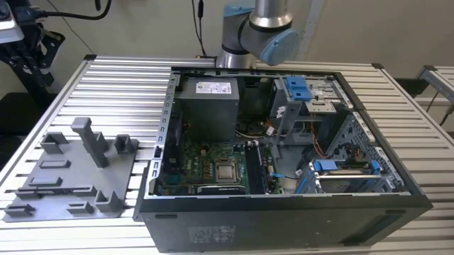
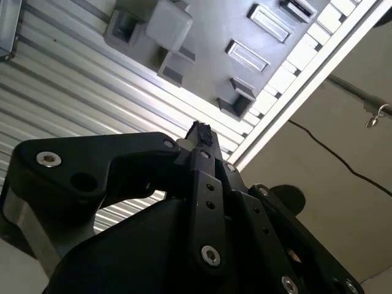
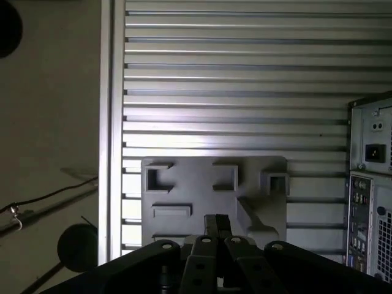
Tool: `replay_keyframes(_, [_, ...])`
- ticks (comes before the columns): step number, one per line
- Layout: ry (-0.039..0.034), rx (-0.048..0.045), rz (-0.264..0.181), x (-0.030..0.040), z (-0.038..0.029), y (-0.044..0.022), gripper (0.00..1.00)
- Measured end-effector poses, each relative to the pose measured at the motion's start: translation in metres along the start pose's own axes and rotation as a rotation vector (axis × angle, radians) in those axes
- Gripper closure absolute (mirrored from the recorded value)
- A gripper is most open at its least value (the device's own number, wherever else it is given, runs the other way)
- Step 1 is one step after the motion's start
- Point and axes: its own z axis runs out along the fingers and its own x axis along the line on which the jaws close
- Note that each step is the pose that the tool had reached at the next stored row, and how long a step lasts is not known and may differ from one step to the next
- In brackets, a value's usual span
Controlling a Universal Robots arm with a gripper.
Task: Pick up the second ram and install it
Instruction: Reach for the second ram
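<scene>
The hand [image 3: 217, 220] is closed, with nothing discernible between its fingers, above the tray [image 3: 196, 174] on the worktop [image 3: 233, 92]. The ram's location cannot be told. It is judged light, stiff and fragile, best gripped by its long edges.

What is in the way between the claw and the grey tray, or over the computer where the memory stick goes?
Nothing I can see. The claw hangs above the grey tray with only air between them, and the computer beside the tray lies open on top.
</scene>
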Motion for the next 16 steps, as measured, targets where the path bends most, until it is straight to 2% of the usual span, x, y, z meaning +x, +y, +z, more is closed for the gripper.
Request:
replay_keyframes(3, [0.0002, 0.0001, 0.0, 0.0003, 0.0015, -0.0024, 0.89])
replay_keyframes(6, [0.0, 0.0, 0.0, 0.0006, 0.0036, -0.01, 0.89])
replay_keyframes(16, [0.0001, 0.0, 0.0, 0.0018, 0.009, -0.0473, 0.89])
